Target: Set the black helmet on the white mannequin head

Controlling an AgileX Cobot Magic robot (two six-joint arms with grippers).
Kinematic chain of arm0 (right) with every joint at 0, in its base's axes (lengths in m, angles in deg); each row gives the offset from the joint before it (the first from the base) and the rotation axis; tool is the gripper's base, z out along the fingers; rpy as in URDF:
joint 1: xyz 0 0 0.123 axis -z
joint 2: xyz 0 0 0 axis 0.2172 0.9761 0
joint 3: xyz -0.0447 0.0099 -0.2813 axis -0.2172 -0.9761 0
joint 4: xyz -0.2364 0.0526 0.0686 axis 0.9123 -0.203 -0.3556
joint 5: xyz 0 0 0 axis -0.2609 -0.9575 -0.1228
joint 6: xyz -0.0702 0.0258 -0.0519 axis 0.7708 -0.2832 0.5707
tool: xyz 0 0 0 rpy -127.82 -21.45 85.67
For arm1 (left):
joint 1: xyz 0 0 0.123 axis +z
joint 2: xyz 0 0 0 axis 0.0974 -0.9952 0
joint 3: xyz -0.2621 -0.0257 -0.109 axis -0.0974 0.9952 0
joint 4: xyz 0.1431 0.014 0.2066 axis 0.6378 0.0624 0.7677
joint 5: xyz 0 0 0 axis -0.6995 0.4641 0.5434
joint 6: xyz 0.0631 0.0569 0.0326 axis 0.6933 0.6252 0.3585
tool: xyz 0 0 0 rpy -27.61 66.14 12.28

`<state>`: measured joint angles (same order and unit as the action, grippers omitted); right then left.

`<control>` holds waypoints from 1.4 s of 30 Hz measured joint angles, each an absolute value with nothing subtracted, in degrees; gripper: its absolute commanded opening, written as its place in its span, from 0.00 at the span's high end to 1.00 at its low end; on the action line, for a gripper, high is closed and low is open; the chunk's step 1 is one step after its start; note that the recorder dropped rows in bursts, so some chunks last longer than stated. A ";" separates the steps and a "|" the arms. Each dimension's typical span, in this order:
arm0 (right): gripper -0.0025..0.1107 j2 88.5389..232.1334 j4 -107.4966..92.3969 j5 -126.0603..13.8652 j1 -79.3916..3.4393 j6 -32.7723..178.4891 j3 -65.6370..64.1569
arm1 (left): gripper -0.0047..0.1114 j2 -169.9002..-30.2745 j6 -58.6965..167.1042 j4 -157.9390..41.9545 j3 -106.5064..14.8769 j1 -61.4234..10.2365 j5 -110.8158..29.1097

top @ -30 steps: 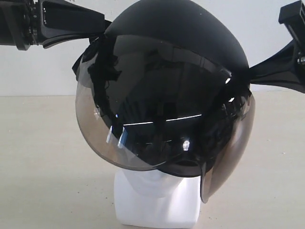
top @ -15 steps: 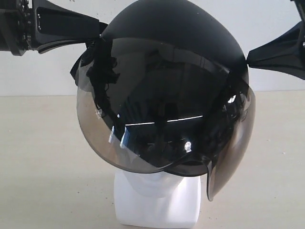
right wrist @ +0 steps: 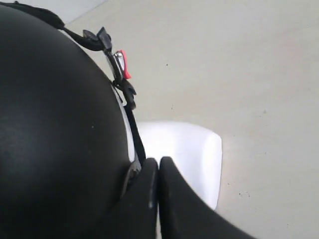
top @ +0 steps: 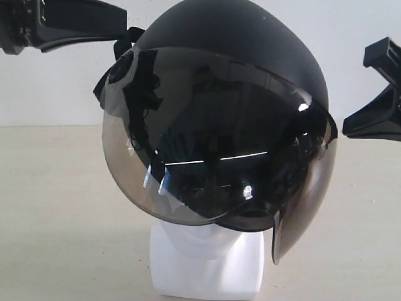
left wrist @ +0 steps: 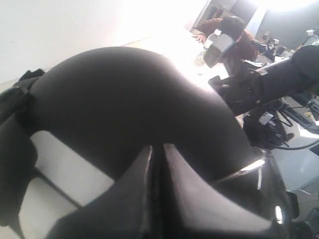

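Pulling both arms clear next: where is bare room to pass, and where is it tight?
Bare tabletop lies left and right of the white mannequin head's base. Tight beside the black helmet, where the left gripper and right gripper flank its shell.

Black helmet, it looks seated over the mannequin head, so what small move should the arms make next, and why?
Probably back both claws away. The black helmet covers the white mannequin head, only its neck and base showing below. The right claw is shut and clear of it; the left claw is shut near the strap.
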<state>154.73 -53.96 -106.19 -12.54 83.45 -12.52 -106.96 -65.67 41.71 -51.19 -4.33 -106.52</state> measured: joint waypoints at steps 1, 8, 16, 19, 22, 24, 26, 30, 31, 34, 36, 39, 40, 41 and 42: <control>0.98 155.37 -54.37 -106.31 -12.54 83.57 -12.52 | 0.92 -106.98 -66.13 41.71 -51.76 -4.33 -107.46; 0.98 157.48 -62.32 -106.29 -12.50 89.25 -14.71 | 0.92 -106.80 -67.79 41.75 -52.35 -4.33 -110.51; 0.98 157.56 -66.99 -106.08 -12.50 92.41 -16.02 | 0.92 -106.80 -68.23 41.84 -50.96 -4.33 -110.61; 0.98 157.56 -70.73 -106.87 -12.50 94.85 -16.02 | 0.92 -106.80 -68.06 41.84 -48.51 -4.33 -110.61; 0.98 157.69 -72.05 -106.99 -12.50 96.05 -16.10 | 0.92 -106.59 -67.49 39.71 -46.58 -4.33 -110.61; 0.98 157.88 -72.27 -106.99 -12.50 96.59 -16.10 | 0.92 -106.45 -66.67 38.65 -45.45 -4.33 -110.61; 0.98 157.88 -72.55 -106.99 -12.50 97.00 -16.10 | 0.92 -106.24 -66.06 37.74 -44.70 -4.33 -110.61; 0.98 157.52 -73.48 -106.76 -12.50 97.62 -16.36 | 0.92 -106.24 -65.25 36.53 -43.51 -4.33 -110.88; 0.98 157.24 -73.93 -106.76 -12.39 97.84 -16.46 | 0.92 -106.24 -64.99 36.44 -43.32 -4.33 -110.99; 0.98 156.14 -74.27 -106.50 -12.39 98.03 -16.58 | 0.92 -106.24 -64.74 36.92 -42.71 -4.33 -111.86; 0.98 155.44 -74.41 -106.50 -12.27 98.15 -16.58 | 0.92 -106.24 -64.60 36.92 -42.72 -4.33 -111.97; 0.98 154.83 -74.92 -106.83 -12.06 98.27 -16.58 | 0.92 -106.24 -64.60 37.13 -42.72 -3.97 -112.33; 0.98 154.61 -75.16 -106.88 -12.06 98.35 -16.58 | 0.92 -106.24 -64.60 37.22 -42.72 -3.83 -112.48; 0.98 154.34 -75.28 -107.02 -12.06 98.46 -16.58 | 0.92 -106.24 -64.60 37.34 -42.72 -3.56 -112.76; 0.98 154.10 -75.55 -107.13 -12.02 98.49 -16.58 | 0.92 -106.24 -64.60 37.46 -42.61 -3.12 -113.07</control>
<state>154.10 -75.55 -107.13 -12.02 98.49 -16.58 -106.24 -64.60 37.46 -42.61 -3.12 -113.07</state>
